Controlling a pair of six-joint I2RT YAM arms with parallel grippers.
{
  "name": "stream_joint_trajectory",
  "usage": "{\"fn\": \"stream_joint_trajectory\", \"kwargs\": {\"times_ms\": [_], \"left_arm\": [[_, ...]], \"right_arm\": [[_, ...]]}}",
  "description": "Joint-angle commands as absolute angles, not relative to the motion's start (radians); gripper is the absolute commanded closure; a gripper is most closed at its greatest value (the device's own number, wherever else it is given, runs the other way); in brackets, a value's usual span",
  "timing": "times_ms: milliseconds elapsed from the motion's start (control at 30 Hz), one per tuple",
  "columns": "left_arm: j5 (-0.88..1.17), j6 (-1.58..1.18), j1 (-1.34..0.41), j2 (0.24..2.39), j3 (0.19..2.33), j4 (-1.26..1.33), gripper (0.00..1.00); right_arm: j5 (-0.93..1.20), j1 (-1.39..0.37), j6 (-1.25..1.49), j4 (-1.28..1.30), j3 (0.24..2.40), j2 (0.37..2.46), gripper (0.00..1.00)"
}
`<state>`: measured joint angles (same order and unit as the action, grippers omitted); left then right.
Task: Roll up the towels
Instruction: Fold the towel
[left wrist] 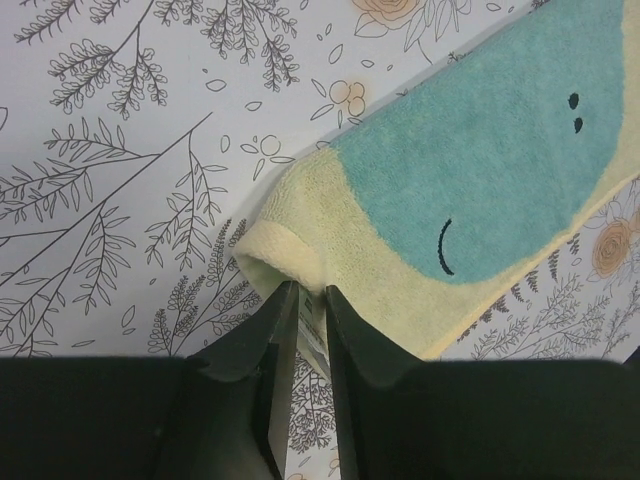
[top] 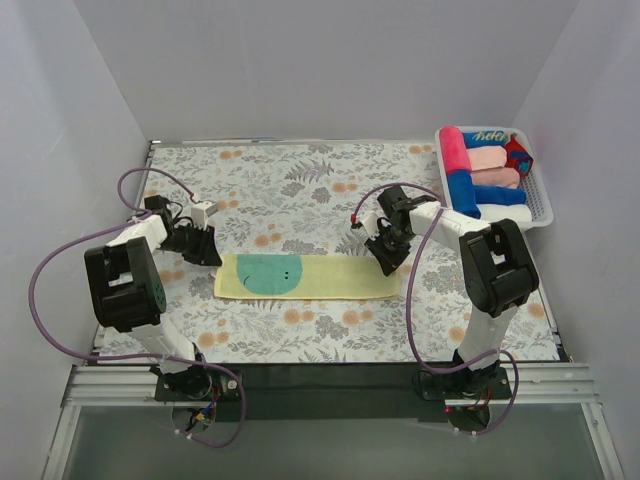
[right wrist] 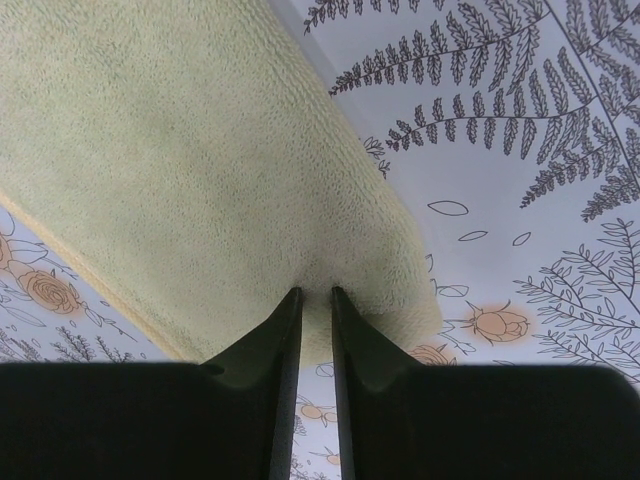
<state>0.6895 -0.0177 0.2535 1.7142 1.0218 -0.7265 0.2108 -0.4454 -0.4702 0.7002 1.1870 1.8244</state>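
My pale yellow towel (top: 330, 277) lies flat on the table as one long strip, stretched straight between my two claws. A round teal-green patch (top: 268, 272) with a small stitched face sits toward the end nearer my left claw (top: 212, 260). At that claw's tips the near corner is lifted and its hem curled over, caught between them. The plain yellow far end is pinched in my right claw (top: 390, 268), the pile dimpled where the tips meet it. Well beyond my right claw, further rolled towels (top: 487, 175), pink, royal blue and peach among them, lie packed side by side in a white basket (top: 540, 205).
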Motion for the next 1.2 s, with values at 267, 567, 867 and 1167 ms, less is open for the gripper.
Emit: {"fn": "stream_joint_trajectory", "kwargs": {"times_ms": [267, 567, 867, 1167], "left_arm": [[0.667, -0.061, 0.259, 1.715, 1.022, -0.704, 0.75], [0.695, -0.067, 0.258, 1.697, 1.020, -0.698, 0.97], [0.704, -0.064, 0.294, 1.686, 1.155, -0.738, 1.00], [0.703, -0.066, 0.305, 1.788, 1.140, -0.687, 0.98]], "right_arm": [[0.186, -0.445, -0.479, 0.701, 1.184, 1.821, 0.79], [0.189, -0.443, -0.480, 0.698, 1.187, 1.830, 0.80], [0.161, -0.443, -0.497, 0.696, 1.173, 1.829, 0.81], [0.173, -0.443, -0.489, 0.699, 1.183, 1.830, 0.81]]}}
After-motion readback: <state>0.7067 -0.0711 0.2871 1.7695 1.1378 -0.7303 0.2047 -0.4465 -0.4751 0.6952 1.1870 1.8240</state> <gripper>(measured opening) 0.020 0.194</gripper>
